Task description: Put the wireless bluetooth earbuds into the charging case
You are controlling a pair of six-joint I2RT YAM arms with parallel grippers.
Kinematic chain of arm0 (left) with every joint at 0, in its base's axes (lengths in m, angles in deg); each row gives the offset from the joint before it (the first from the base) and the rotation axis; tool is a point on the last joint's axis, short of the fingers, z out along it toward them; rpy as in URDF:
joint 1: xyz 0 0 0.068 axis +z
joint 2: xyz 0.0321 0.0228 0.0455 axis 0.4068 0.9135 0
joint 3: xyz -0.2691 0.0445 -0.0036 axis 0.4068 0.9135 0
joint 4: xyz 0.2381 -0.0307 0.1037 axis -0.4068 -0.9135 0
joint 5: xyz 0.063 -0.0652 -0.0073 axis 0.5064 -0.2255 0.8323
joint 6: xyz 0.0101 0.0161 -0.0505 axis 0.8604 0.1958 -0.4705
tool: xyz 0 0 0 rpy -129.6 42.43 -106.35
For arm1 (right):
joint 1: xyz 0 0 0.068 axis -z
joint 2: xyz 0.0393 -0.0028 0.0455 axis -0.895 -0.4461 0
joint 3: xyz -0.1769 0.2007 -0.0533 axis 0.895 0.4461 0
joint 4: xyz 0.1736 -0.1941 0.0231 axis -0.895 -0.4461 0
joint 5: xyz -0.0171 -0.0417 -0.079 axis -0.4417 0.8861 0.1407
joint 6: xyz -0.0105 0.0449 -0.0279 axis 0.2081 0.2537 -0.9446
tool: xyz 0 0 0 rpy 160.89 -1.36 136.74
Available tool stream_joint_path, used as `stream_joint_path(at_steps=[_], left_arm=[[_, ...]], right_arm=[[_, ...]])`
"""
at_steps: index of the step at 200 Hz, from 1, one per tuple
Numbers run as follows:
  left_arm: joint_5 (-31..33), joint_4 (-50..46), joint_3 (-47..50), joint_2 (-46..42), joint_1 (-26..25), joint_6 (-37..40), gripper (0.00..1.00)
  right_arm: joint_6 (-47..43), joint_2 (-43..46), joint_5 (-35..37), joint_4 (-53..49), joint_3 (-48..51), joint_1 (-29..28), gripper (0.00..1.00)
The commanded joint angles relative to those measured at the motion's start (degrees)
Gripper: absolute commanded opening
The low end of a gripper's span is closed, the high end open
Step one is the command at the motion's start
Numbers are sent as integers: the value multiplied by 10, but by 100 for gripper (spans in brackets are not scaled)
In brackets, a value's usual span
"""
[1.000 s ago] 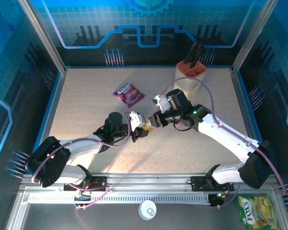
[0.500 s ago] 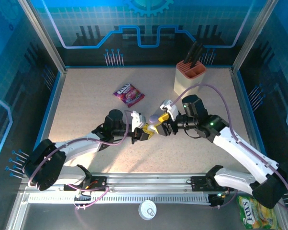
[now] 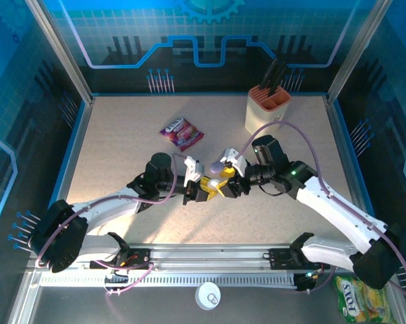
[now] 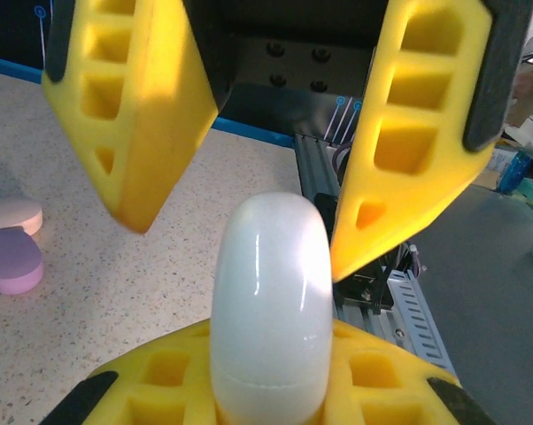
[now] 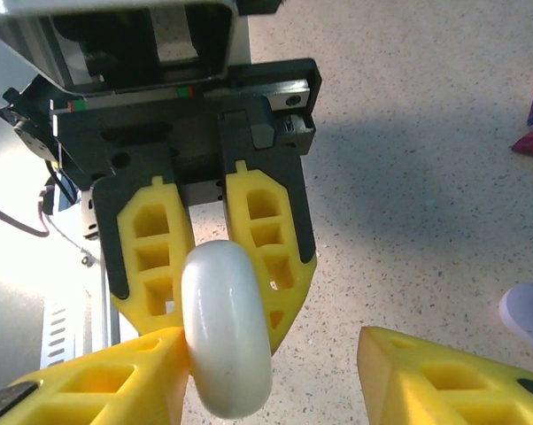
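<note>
Case (image 4: 271,301) white, lid shut, clamped in left gripper (image 5: 224,292) above counter (image 3: 122,135) | long axis points into right gripper (image 4: 243,235) | its jaws apart, straddling the free end, one finger touching

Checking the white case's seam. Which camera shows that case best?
The left wrist view: the white case stands large and centred, its seam line visible near the bottom. The right wrist view shows the case too, without a seam visible. In the top external view it is too small to make out.
</note>
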Motion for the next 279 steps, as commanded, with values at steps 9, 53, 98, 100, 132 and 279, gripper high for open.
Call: stream_joint_path(at_steps=[9, 53, 98, 100, 132, 279], left_arm=[[-16, 22, -11, -11, -1, -17, 0], [-1, 21, -3, -18, 0, -14, 22], [58, 19, 28, -44, -1, 22, 75], [63, 19, 29, -48, -1, 25, 77], [164, 6, 72, -92, -1, 77, 93], [232, -118, 52, -67, -38, 163, 99]], right_arm=[[-15, -6, -16, 20, 6, -3, 40], [-12, -2, -34, 28, 11, -3, 17], [73, 36, 11, 102, 75, 29, 16], [81, 38, 12, 107, 80, 32, 16], [224, 48, 37, 197, 159, 90, 19], [395, -110, 71, 267, 282, 190, 42]])
